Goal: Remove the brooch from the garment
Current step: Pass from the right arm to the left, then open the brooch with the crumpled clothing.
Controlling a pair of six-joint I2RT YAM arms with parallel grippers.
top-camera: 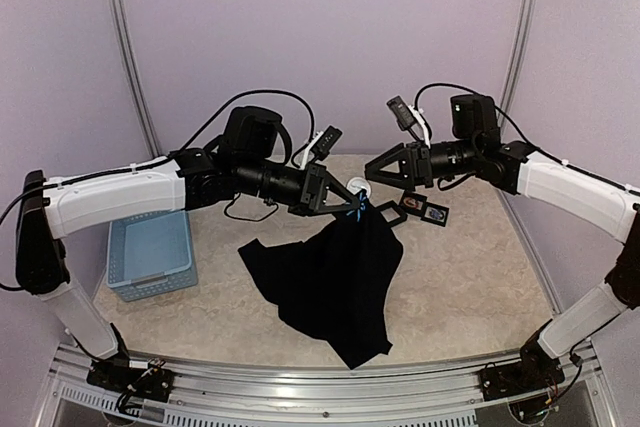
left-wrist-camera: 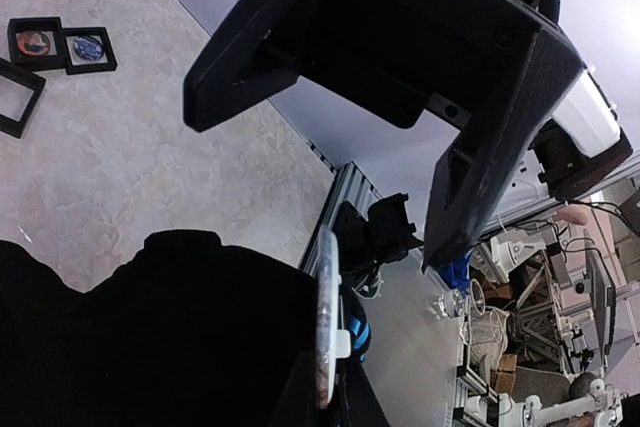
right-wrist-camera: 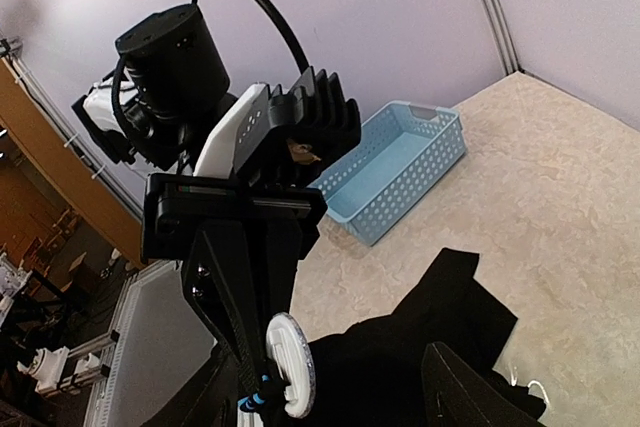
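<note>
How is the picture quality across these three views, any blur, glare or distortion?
Top view: soft even light, posts bowed by the wide lens, the garment a flat black patch. Left wrist view: the brooch sits close and looks soft. Right wrist view: the left claw is dark against the bright wall; no glare.

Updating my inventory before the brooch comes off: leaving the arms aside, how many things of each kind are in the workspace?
black garment: 1
brooch: 1
light-blue basket: 1
small black display boxes: 3
Total: 6
</note>
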